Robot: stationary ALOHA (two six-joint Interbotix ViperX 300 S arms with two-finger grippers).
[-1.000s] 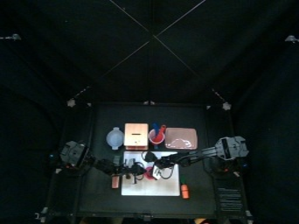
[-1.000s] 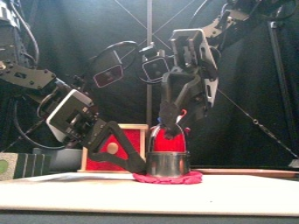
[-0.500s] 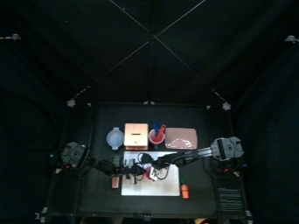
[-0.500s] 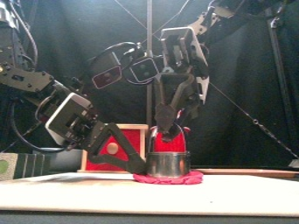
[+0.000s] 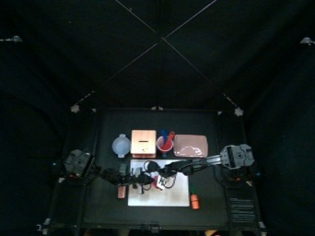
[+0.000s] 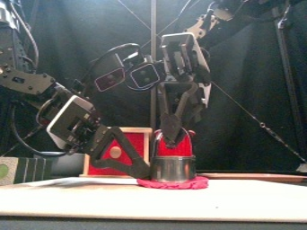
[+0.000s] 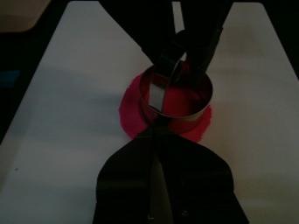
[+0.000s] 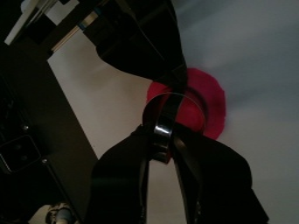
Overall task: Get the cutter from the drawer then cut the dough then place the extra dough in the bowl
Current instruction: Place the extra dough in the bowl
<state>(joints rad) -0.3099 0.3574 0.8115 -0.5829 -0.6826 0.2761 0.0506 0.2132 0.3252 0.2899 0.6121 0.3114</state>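
Note:
The round metal cutter point(image 6: 174, 167) stands on the flat pink dough point(image 6: 171, 183) on the white cutting board point(image 5: 172, 195). My right gripper point(image 6: 175, 128) comes down from above and is shut on the cutter's wire handle; the right wrist view shows the metal ring point(image 8: 173, 112) at its jaw tips. My left gripper point(image 6: 135, 167) is shut and low, with its tips against the cutter's left wall at the dough point(image 7: 149, 122). The blue-grey bowl point(image 5: 121, 145) sits behind the board at the left.
Along the back stand the wooden box with its red drawer front point(image 5: 145, 141), a red cup point(image 5: 169, 141) and the pink tray point(image 5: 194, 145). A small orange toy point(image 5: 193, 200) lies on the table just off the board's right front corner.
My right arm has shifted a little left and lower over the cutter. The cutter, the dough and the left gripper stay where they were.

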